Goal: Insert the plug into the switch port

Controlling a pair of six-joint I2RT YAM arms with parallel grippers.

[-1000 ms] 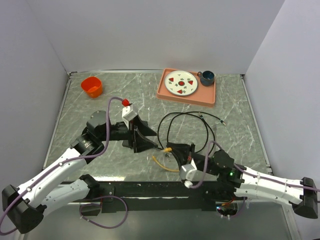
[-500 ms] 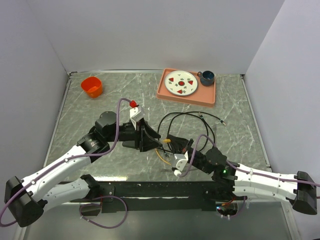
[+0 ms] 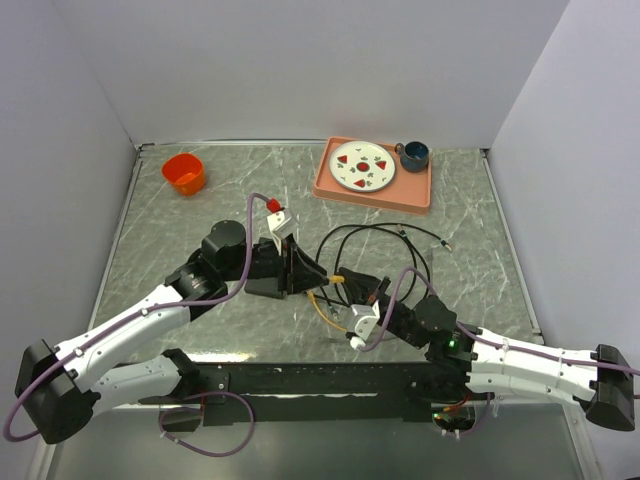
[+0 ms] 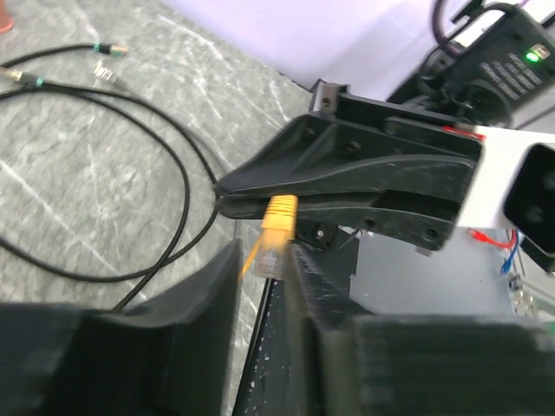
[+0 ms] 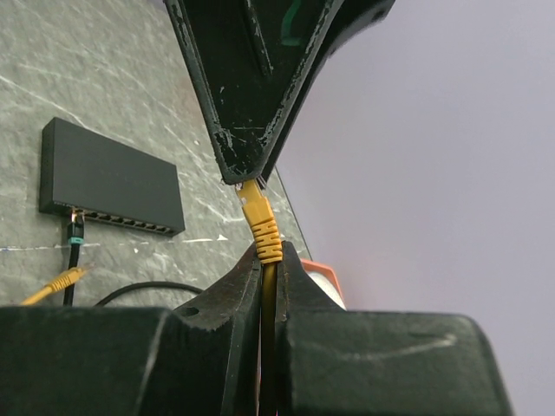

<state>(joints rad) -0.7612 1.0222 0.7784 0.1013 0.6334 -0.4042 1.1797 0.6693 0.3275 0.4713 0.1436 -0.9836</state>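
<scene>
The plug is yellow with a clear tip, on a yellow cable. My right gripper is shut on the cable just below the plug's boot and holds it above the table. My left gripper meets it from the left. Its jaws stand narrowly apart with the plug's clear tip between them and a thin gap on one side. The switch is a flat black box lying on the table, its row of ports facing the right side. In the top view it lies under my left wrist.
A black cable with a green boot is plugged into the switch. A second yellow plug lies on the table nearby. Black cables loop behind the grippers. A salmon tray with plate and mug stands at the back; an orange cup at back left.
My left gripper has swung right to the plug. My right gripper has moved the plug slightly toward the back to meet it.
</scene>
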